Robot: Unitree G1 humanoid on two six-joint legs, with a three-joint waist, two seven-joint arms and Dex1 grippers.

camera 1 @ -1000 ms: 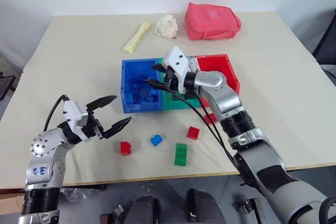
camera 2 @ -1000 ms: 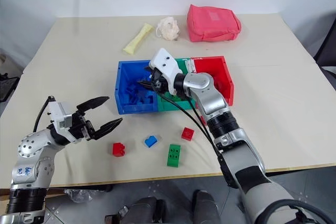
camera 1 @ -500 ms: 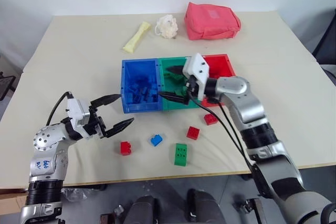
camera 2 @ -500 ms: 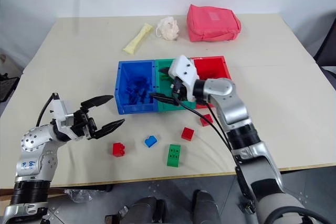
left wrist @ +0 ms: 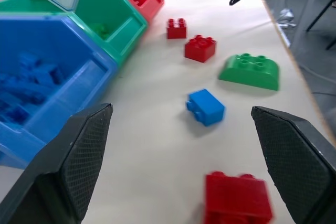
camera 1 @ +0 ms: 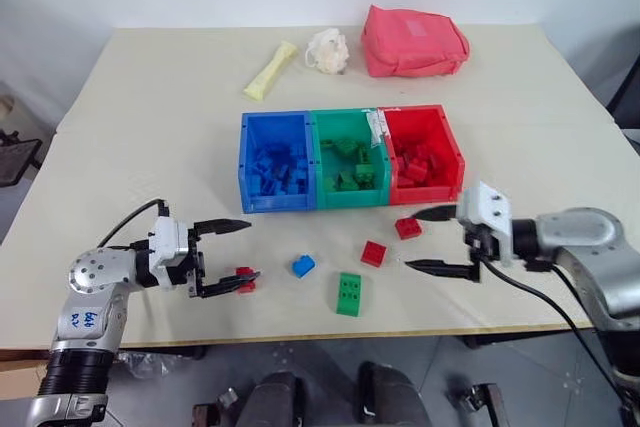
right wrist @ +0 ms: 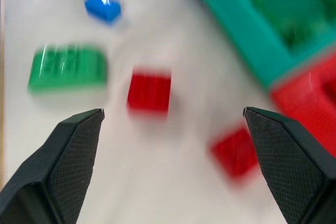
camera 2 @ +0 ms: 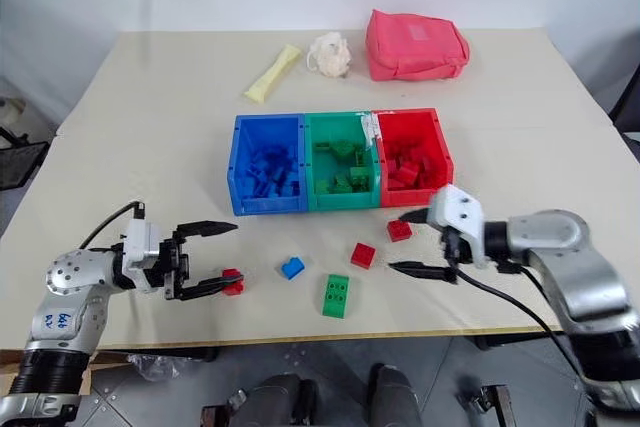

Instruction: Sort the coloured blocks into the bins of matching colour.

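The three joined bins stand mid-table: blue [camera 1: 275, 203], green [camera 1: 350, 197] and red [camera 1: 455, 162], each holding several blocks of its own colour. In front of them lie loose blocks: a red one [camera 1: 243, 280], a blue one [camera 1: 301, 266], a green one [camera 1: 347, 294] and two more red ones [camera 1: 373, 253] [camera 1: 407, 228]. My left gripper [camera 1: 250, 250] is open at the front left, its near fingertip beside the leftmost red block [left wrist: 238, 200]. My right gripper [camera 1: 414, 240] is open and empty at the front right, pointing at the red blocks [right wrist: 149, 92].
At the back of the table lie a pink-red fabric pouch [camera 1: 414, 40], a white crumpled lump [camera 1: 327, 49] and a pale yellow stick [camera 1: 271, 69]. The table's front edge [camera 1: 300, 327] runs just below the green block.
My right gripper has drawn back from over the bins to the front right and opened wide, empty. My left gripper has sunk a little and turned toward the leftmost red block.
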